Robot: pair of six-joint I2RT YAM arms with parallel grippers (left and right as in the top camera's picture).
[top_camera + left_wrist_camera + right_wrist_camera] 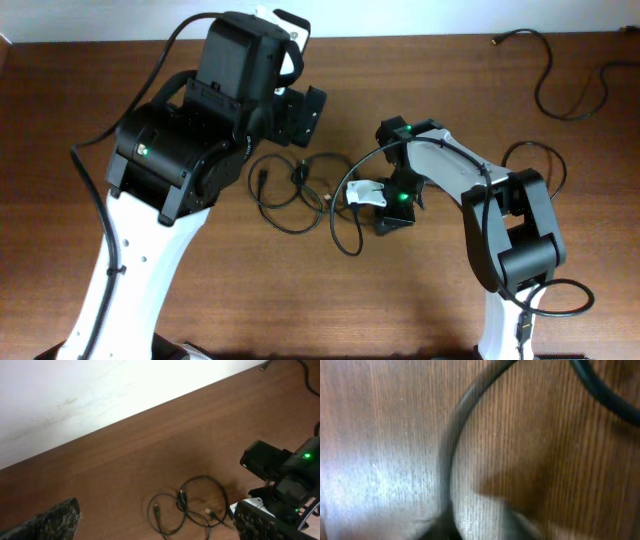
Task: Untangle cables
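Hovering near cables (293, 186), left tool (155, 514) spread wide; right tool (384, 208), seemingly touching them, grip nearly closed.

Table (60, 100) on my feed is plain brown wood with a pale wall running along its far edge. Sitting flat near the middle is the tangle (300, 175): thin black cables looped over each other in a few loose rings, with a couple of small plugs lying inside the coils. The left wrist view shows that tangle (181, 500) on bare wood, well away from the wall. Off in the far right corner there's a separate cable (541, 92), snaking in open curves, one plug end lying near the wall. Right wrist view is just blurry wood grain with a black loop (451, 445) across it.
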